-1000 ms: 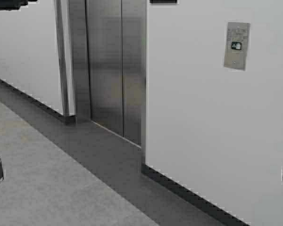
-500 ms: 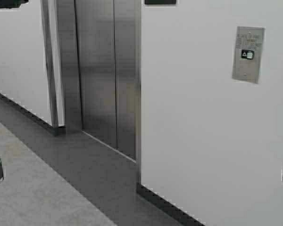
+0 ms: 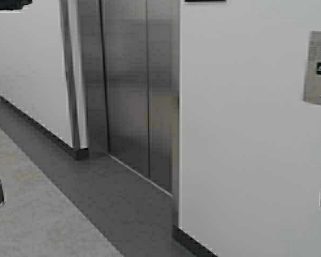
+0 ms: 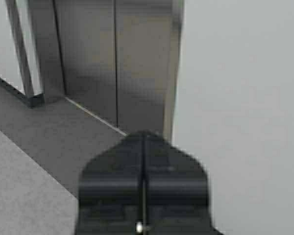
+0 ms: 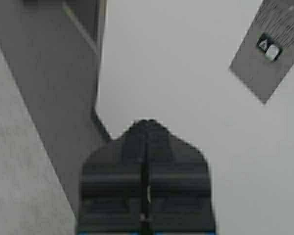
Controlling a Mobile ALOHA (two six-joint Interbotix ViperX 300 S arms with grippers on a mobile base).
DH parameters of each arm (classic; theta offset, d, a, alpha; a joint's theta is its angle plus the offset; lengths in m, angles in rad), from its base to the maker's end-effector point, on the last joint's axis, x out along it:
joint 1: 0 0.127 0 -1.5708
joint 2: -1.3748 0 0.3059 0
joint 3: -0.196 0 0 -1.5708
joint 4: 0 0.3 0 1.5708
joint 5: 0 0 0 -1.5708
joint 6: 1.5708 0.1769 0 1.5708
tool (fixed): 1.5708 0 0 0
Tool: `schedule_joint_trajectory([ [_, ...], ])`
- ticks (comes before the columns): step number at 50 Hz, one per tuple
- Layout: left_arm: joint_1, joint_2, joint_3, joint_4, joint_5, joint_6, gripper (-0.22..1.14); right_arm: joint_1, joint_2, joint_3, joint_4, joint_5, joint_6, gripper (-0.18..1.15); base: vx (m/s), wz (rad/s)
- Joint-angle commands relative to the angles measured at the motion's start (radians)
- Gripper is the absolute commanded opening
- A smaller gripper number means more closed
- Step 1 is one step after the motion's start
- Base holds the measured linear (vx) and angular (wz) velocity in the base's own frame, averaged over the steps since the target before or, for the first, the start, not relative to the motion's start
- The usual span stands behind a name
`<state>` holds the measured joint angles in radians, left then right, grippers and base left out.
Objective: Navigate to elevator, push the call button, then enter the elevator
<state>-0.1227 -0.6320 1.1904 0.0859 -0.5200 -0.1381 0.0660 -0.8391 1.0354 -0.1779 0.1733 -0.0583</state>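
Beside the elevator [image 3: 139,85], white wall [image 3: 241,134], grey floor [image 3: 37,214]; both pincers pressed together.

Call button [image 3: 320,69] seemingly right of elevator [image 3: 139,85].

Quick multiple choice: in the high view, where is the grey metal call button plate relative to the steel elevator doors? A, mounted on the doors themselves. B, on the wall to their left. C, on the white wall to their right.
C: the grey metal call button plate sits on the white wall right of the shut brushed-steel elevator doors.
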Motion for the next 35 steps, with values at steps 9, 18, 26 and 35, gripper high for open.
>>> schedule_joint_trajectory([
  [9,-0.006,-0.083,0.002,0.0,-0.008,-0.048,0.03,0.002,0.015,-0.137,-0.219,0.307,-0.011,0.05,0.33,0.04],
  [18,-0.006,-0.13,0.002,0.002,-0.005,-0.037,0.03,0.048,0.095,-0.187,-0.425,0.443,-0.009,0.05,0.27,-0.05],
  [26,-0.006,-0.138,-0.002,0.0,0.009,-0.035,0.03,0.104,0.202,-0.192,-0.6,0.522,0.012,0.05,0.23,-0.1],
  [35,-0.006,-0.141,-0.018,0.0,0.055,-0.04,0.03,0.114,0.333,-0.193,-0.845,0.523,0.207,0.06,0.2,-0.1],
])
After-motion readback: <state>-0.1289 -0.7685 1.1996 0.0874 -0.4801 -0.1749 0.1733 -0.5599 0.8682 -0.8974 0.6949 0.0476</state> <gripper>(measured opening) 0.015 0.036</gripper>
